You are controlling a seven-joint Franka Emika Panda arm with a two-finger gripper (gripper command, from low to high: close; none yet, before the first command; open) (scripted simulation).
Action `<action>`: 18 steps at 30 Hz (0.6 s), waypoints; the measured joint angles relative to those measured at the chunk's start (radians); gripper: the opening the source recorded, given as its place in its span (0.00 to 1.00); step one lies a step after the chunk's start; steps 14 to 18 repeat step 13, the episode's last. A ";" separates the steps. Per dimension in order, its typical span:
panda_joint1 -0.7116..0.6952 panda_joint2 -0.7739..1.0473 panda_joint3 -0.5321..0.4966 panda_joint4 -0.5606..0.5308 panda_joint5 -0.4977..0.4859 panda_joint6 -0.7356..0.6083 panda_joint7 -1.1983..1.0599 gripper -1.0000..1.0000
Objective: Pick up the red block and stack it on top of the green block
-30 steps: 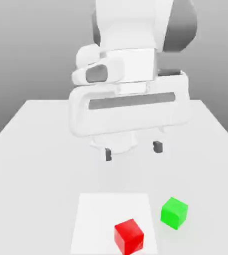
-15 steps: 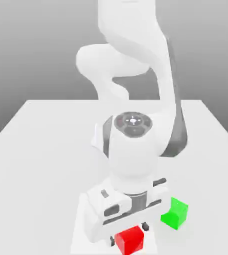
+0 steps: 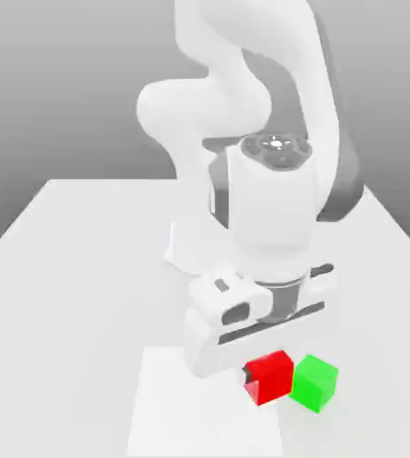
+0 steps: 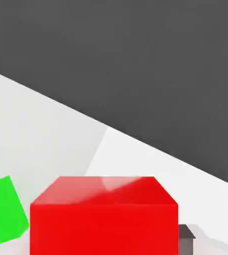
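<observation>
Red block [image 3: 269, 377] gone from earlier spot on pale mat; now lifted clear of desk [image 3: 74, 268], carried toward exterior view's right. Gripper [image 3: 264, 383] pinching red block between fingers, dark finger pad [image 4: 186, 238] touching block's side. Green block [image 3: 314, 383] resting on desk just beside gripper, on exterior view's right, lower than held cube. Judgement: next move needs short sideways shift over green, more height first, then lowering.

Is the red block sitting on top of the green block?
No, the red block is beside the green block, on the exterior view's left of it, not on top.
</observation>
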 joint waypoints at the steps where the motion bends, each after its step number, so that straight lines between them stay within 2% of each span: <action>1: 0.027 -0.023 0.012 -0.018 -0.004 -0.004 0.040 0.00; 4: 0.093 -0.088 0.039 -0.071 -0.027 -0.014 0.167 0.00; 6: 0.138 -0.056 0.038 -0.081 -0.041 0.028 0.203 0.00; 9: 0.114 0.040 0.019 -0.080 -0.054 0.124 0.220 0.00; 10: 0.114 0.074 0.017 -0.079 -0.057 0.156 0.223 1.00; 18: 0.114 0.074 0.017 -0.079 -0.057 0.156 0.223 1.00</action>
